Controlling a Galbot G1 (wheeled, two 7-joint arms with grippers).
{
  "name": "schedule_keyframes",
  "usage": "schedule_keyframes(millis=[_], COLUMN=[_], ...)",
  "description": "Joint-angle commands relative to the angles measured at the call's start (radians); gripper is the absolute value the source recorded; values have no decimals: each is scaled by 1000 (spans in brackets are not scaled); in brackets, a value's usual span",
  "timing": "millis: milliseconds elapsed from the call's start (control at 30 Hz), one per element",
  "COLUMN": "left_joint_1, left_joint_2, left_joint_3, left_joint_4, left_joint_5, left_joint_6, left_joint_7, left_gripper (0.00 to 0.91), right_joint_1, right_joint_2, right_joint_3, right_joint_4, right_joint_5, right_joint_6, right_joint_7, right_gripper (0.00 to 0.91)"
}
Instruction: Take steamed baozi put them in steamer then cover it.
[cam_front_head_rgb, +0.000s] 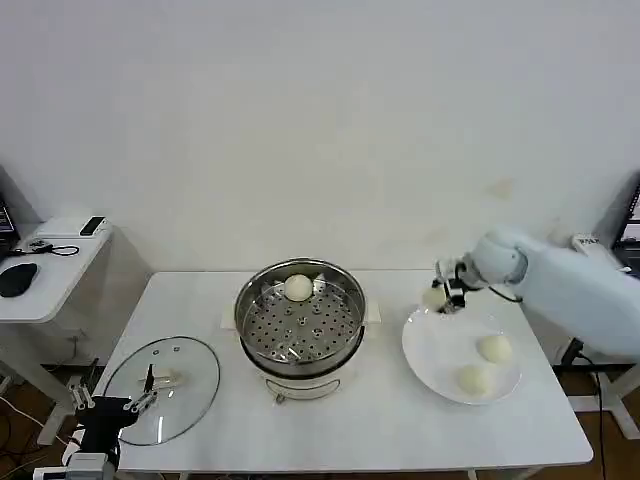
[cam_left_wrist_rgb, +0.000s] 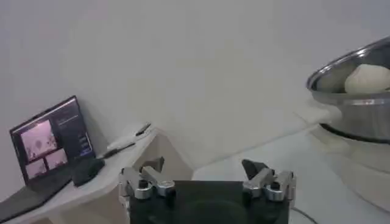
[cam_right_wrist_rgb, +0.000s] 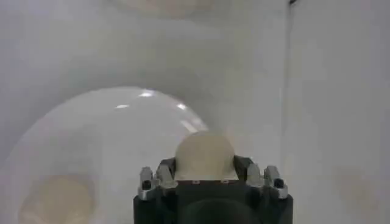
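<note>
The steel steamer (cam_front_head_rgb: 300, 318) stands mid-table with one baozi (cam_front_head_rgb: 298, 288) on the far side of its perforated tray; that baozi (cam_left_wrist_rgb: 367, 79) and the steamer rim (cam_left_wrist_rgb: 347, 67) also show in the left wrist view. My right gripper (cam_front_head_rgb: 442, 296) is shut on another baozi (cam_right_wrist_rgb: 205, 156) just above the far-left rim of the white plate (cam_front_head_rgb: 440, 350). Two more baozi (cam_front_head_rgb: 494, 348) (cam_front_head_rgb: 472, 379) lie on the plate. The glass cover (cam_front_head_rgb: 165, 385) lies flat at the table's front left. My left gripper (cam_front_head_rgb: 145, 392) hovers open over the cover.
A side desk (cam_front_head_rgb: 50, 265) with a mouse and a laptop (cam_left_wrist_rgb: 52, 141) stands to the left of the table. Bare tabletop lies between the steamer and the plate.
</note>
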Motion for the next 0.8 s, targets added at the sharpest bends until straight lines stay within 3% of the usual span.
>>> schedule_keyframes(millis=[33,233,467,800], left_joint_1=[2,1,-14,-27], left_joint_2=[-1,-2,-5,-4], left_joint_3=[2,0,-2,-13], left_joint_4=[-6,-8,-6,-1], left_joint_5=[1,-1,1,-1], left_joint_6=[1,0,3,4], left_joint_7=[-1,-1,-3,-3], left_gripper=[907,907,907,907], right_joint_1=[376,437,379,246], right_joint_2=[71,200,404,597], right_joint_3=[-157,-226,-258,-240], right_joint_4=[141,198,187,30], right_joint_5=[219,363,514,567], right_joint_6=[-124,-206,-306,-341], right_joint_7=[16,65,145,178], right_gripper=[655,655,665,655])
